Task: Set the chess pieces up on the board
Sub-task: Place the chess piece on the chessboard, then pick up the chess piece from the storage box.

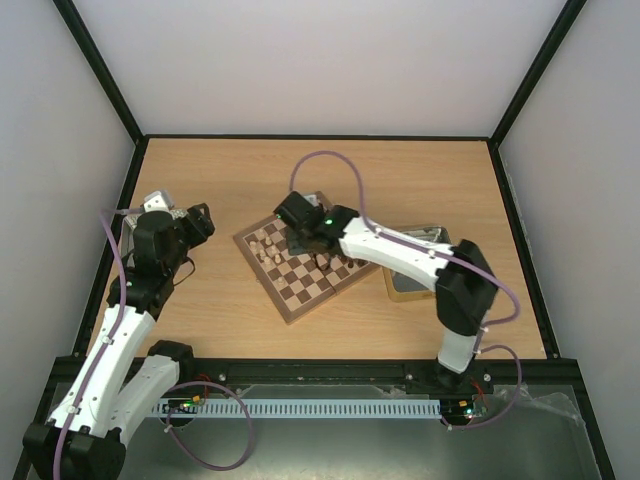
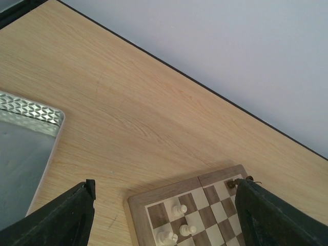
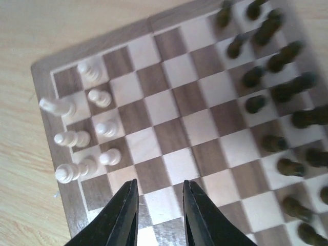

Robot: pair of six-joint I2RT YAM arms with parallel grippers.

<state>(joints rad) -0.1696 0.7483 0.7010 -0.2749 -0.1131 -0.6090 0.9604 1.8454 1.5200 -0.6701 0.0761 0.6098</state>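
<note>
Chess pieces: small light cream wooden chessmen, set in the two outer rows at one edge of the square brown-and-beige wooden chessboard; dark brown chessmen opposite.
Right fingers: slightly parted, nothing held, over the board.
Left fingers: spread wide, empty, beside the board.
Risk: standing cream pieces could be toppled by a sideways sweep.
Unclear: piece types blurred; board partly covered by the right arm in the top view.

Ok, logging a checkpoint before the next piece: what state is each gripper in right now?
Left gripper: jaws wide open, holding nothing.
Right gripper: jaws slightly apart, nothing between them, above the board.
</note>
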